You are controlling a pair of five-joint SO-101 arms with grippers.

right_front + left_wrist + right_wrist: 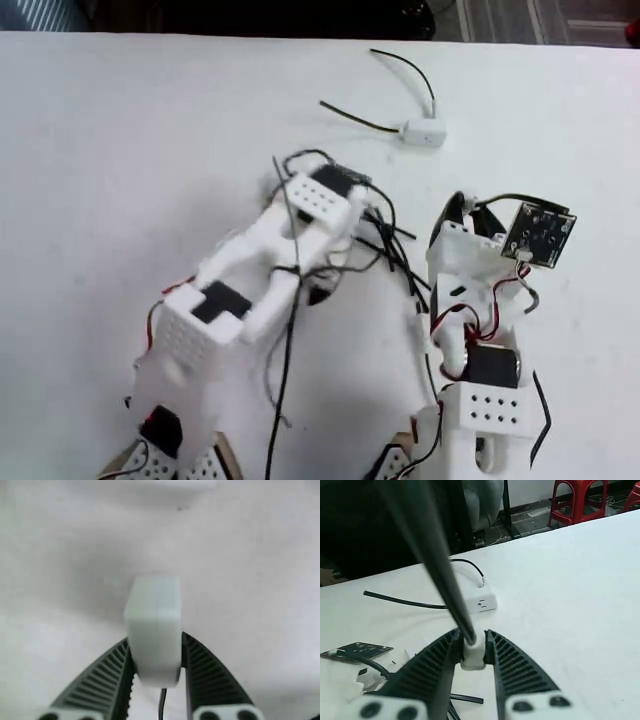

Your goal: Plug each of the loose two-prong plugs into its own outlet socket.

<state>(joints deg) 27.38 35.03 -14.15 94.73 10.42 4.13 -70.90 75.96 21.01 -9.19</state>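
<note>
The right gripper [471, 640] grips a corded plug [472, 656], the left gripper [156, 642] clamps a white block [154, 615], and the unheld outlet socket [482, 602] on the worktop [570, 580] could skid away if prongs arrive misaligned.

A: What stands beyond the white table [570, 580]?
B: A red stool [580, 500] on the floor past its far edge, with a second red stool [632, 492] near it.
A: And further along that edge?
B: Dark furniture [370, 530], too dim to name.

Left gripper [156, 647] clamps a white block [152, 615]; right gripper [471, 641] clamps a plug [473, 656].
</note>
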